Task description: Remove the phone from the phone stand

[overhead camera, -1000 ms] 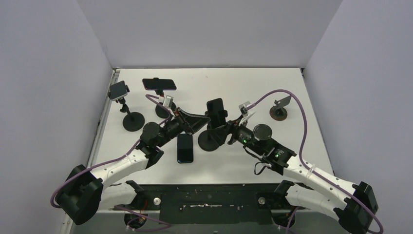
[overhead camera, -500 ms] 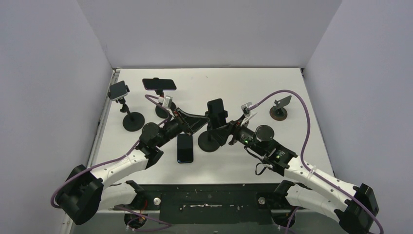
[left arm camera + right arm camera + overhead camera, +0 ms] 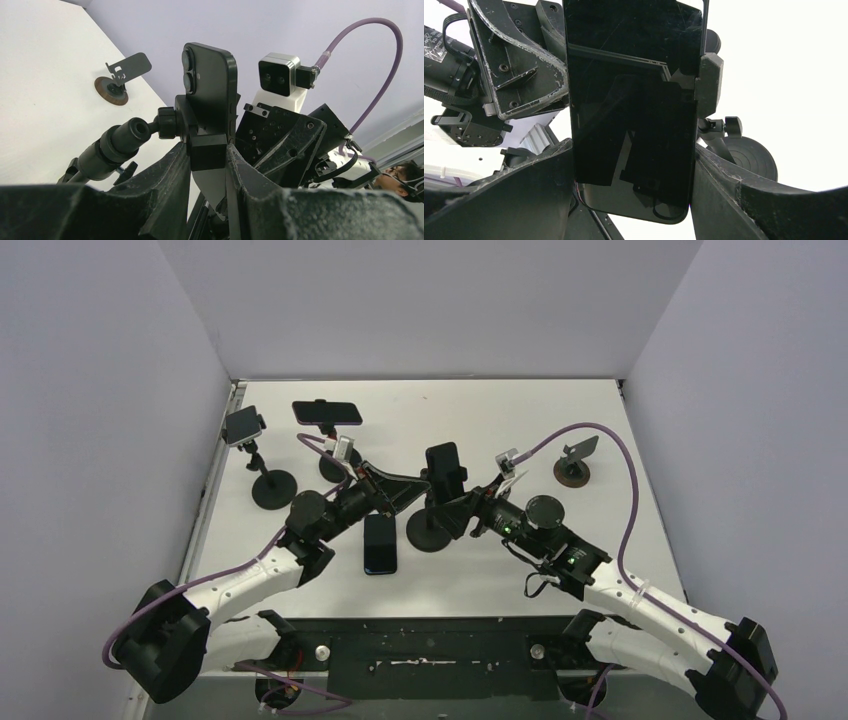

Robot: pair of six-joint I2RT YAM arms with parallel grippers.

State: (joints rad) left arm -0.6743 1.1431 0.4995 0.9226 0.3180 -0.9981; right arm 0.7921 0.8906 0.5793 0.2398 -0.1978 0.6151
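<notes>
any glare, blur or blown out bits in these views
Right wrist: the table is blown out to white, and the dark phone screen mirrors nearby shapes. Left wrist: the near fingers look soft, while the phone is sharp. Top external: even light, faint shadows, no glare.

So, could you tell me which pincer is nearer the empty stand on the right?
Right. The right pincer grips the phone from the side facing the empty stand; the left pincer clamps the phone's holder from the opposite side, farther off.
</notes>
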